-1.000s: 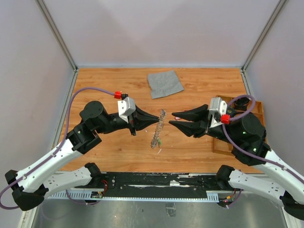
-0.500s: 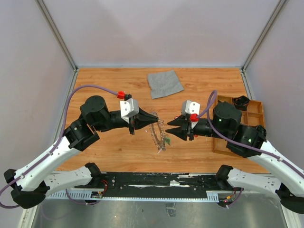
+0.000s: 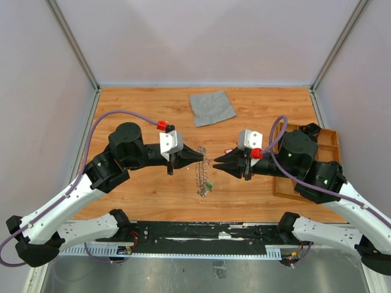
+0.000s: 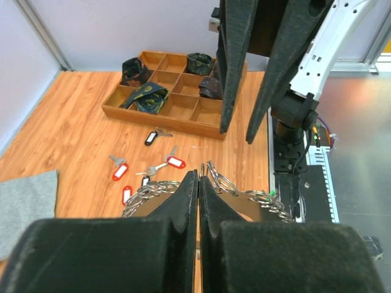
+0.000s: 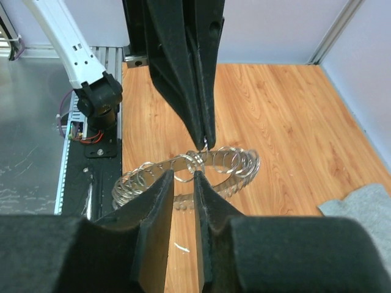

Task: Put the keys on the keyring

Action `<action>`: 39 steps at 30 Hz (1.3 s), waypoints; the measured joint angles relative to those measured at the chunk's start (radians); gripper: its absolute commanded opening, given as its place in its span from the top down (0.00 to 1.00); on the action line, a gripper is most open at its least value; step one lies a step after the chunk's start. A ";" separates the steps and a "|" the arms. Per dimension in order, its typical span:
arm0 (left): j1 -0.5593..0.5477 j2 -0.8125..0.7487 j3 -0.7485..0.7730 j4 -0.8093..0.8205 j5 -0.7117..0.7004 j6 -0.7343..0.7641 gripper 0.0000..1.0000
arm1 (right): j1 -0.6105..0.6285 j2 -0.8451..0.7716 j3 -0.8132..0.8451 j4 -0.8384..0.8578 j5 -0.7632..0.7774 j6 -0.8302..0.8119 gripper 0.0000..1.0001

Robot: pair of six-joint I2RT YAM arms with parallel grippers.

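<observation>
The keyring (image 3: 203, 175) is a big silvery ring fringed with small split rings. My left gripper (image 3: 201, 157) is shut on one small ring at its rim and holds it tilted above the table; it also shows in the left wrist view (image 4: 199, 174). My right gripper (image 3: 215, 162) is open by a narrow gap, its tips right at the keyring's (image 5: 227, 163) near edge, with a small ring just ahead of the gap (image 5: 181, 178). Several keys with red tags (image 4: 120, 171) and two black tags (image 4: 150, 138) lie on the wood beyond; the top view hides them under the right arm.
A grey cloth (image 3: 212, 107) lies at the table's back. A wooden tray (image 3: 335, 137) with dark and camouflage cloth bundles sits at the right, under and behind the right arm. The two arms' fingers almost meet mid-table.
My right arm has lowered and turned at the keyring and narrowed its jaws. My left gripper has shifted slightly right, still holding the ring, which has turned in the grip.
</observation>
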 measured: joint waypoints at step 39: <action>0.000 0.003 0.000 -0.002 0.026 0.003 0.99 | 0.000 0.080 0.025 -0.001 0.043 -0.004 0.66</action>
